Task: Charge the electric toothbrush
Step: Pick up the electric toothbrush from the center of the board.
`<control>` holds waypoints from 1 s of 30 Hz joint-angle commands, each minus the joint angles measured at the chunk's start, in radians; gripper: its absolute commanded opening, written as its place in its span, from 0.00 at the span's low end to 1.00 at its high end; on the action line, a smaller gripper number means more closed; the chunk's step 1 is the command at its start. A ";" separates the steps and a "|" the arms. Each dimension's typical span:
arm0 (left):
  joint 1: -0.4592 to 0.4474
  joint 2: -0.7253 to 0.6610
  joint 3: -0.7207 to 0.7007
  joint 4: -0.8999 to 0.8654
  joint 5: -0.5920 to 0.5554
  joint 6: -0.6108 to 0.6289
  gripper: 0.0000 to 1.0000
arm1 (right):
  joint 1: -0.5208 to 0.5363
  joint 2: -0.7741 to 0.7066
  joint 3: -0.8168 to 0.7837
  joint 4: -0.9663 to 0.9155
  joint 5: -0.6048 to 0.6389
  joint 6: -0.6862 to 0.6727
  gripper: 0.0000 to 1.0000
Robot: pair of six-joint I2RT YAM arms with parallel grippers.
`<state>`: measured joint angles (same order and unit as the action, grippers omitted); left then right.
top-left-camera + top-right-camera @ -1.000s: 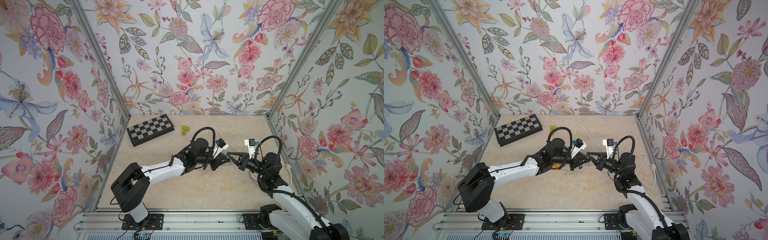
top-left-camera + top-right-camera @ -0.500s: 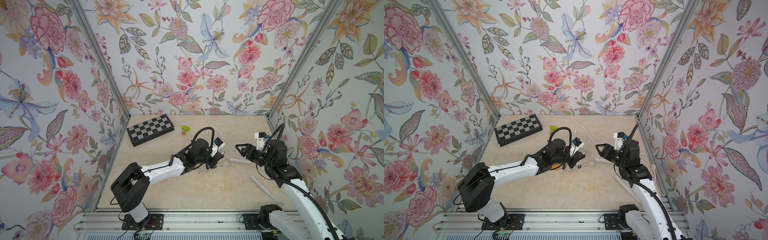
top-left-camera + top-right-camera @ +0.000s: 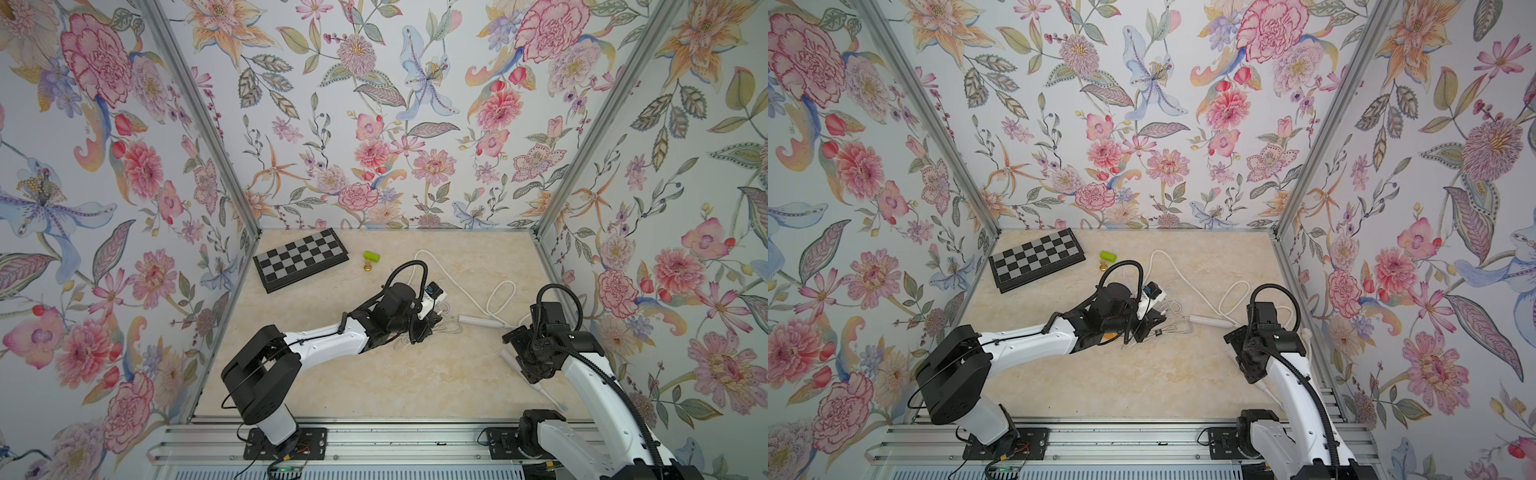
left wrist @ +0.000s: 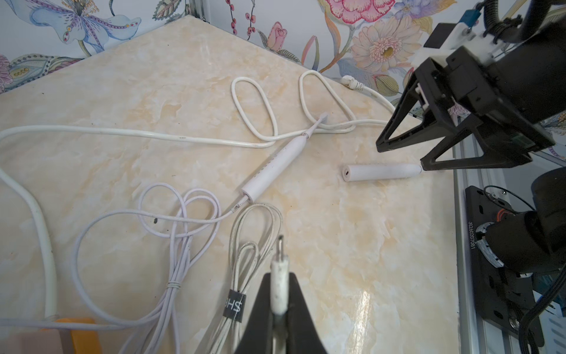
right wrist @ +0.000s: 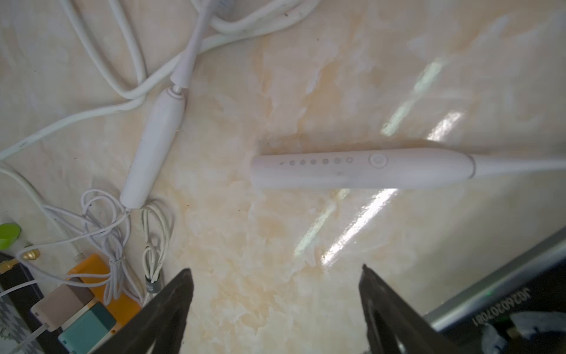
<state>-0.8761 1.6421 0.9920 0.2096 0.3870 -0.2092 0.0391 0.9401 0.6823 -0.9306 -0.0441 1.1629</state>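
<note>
Electric toothbrush [image 5: 361, 168], white, lies flat on the marble-patterned table [image 3: 374, 382], close to the right edge and toward the near side, with nothing holding it. Its long axis runs diagonally. The flat base end, which has the charging socket, points left and far toward the middle of the table. The thin brush neck trails off right and near.

The right gripper [image 5: 275, 269] hangs just over the handle, jaws spread wide and empty. From its wrist camera the handle lies crosswise ahead of the jaws. No fingertip touches the handle.

The left gripper [image 4: 278, 285], at the centre of the table, is clamped on a small white charging plug [image 4: 280, 260]. The plug's metal pin points roughly right and is well apart from the toothbrush base.

A second toothbrush [image 4: 275, 165] lies just right of the left gripper, with a thin cable [image 4: 183, 219] at its base.

The right arm is much the nearer to the loose toothbrush. The coming move likely depends on lining up the socket end with the plug's pin, so that the two face each other.
</note>
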 commanded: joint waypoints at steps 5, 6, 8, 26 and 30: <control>0.009 -0.059 -0.048 0.024 0.027 0.016 0.00 | 0.009 0.001 -0.062 -0.025 0.121 0.276 0.88; 0.010 -0.058 -0.053 0.024 0.023 0.016 0.00 | 0.008 0.006 -0.073 -0.010 0.126 0.291 0.88; 0.009 -0.057 -0.056 0.018 0.021 0.021 0.00 | 0.000 0.022 -0.079 0.000 0.161 0.314 0.88; 0.009 -0.068 -0.076 0.026 0.011 0.021 0.00 | -0.078 0.220 -0.137 0.185 0.189 0.352 0.82; 0.010 -0.068 -0.072 0.020 0.003 0.024 0.00 | -0.081 0.261 -0.140 0.223 0.161 0.319 0.75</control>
<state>-0.8761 1.5986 0.9272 0.2176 0.4038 -0.1978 -0.0364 1.1774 0.5488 -0.7326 0.1200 1.4761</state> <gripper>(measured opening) 0.090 0.763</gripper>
